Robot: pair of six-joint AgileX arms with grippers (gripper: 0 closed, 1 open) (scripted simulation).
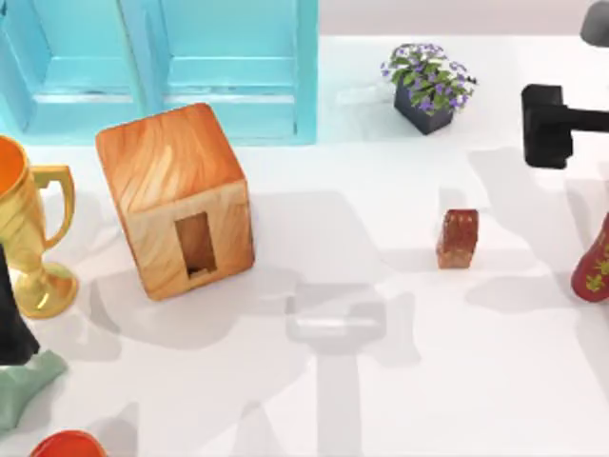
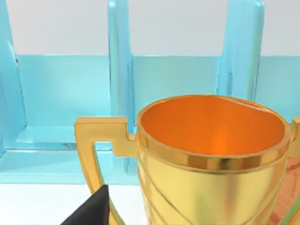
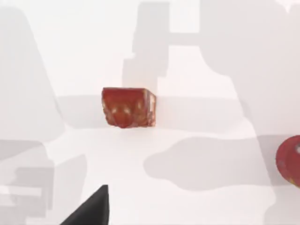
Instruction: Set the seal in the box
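Note:
The seal is a small reddish-brown block with faint gold marks, standing on the white table right of centre; the right wrist view looks down on the seal. The box, a large light-orange wood-grain cube, sits at the left with its narrow upright hole facing the front. My right arm hangs at the back right, apart from the seal. My left arm stays parked at the left edge beside the gold trophy. Nothing is held by either arm.
A gold trophy stands left of the box, close in the left wrist view. A turquoise cabinet lines the back left. A potted plant sits at the back; a red vase leans at the right edge.

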